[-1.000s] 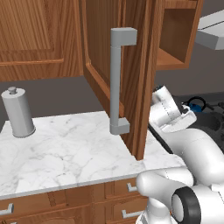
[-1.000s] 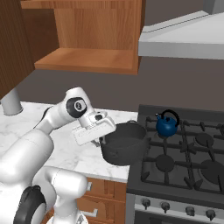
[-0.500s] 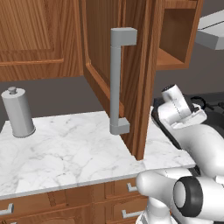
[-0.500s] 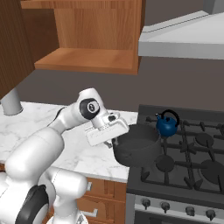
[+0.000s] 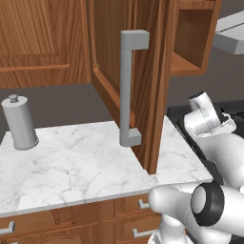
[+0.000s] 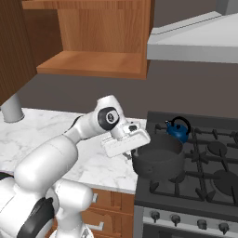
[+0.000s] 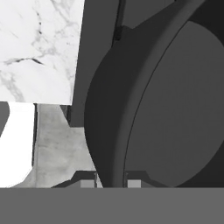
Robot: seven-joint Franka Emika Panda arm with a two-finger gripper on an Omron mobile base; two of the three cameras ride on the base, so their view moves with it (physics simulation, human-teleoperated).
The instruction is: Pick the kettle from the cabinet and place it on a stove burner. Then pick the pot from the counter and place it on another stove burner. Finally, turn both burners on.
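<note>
A: Where does the pot point(image 6: 158, 161) sit against the tool point(image 6: 131, 152) right now?

B: In the right base view the tool is at the pot's left rim, the side toward the surface point(image 6: 51, 135); the pot hangs off it out over the stove's left edge, short of the front left burner point(image 6: 160, 179), so the burner lies off to the right, not directly under the load; I judge the coming move is still further right, over the burner.

A: Is it actually held?

B: In the hand view the two fingertips point(image 7: 89, 183) stand close on either side of the pot's thin wall point(image 7: 109, 131), nearly shut, pinching the rim; so yes, clamped on the pot.

A: And its axis?

B: The pot is round, so no long axis to speak of; its mouth faces up and it looks about level in the right base view; whether its base touches the grate I cannot tell.

A: What of the other piece?

B: The kettle point(image 6: 177, 130) already stands on the rear left burner, just behind the pot and near its far rim; the pot should come down clear of it.

A: How does the pot look?

B: Short, wide, dark grey-black, matt, empty inside; the kettle is small, glossy blue, with a black arched handle.
</note>
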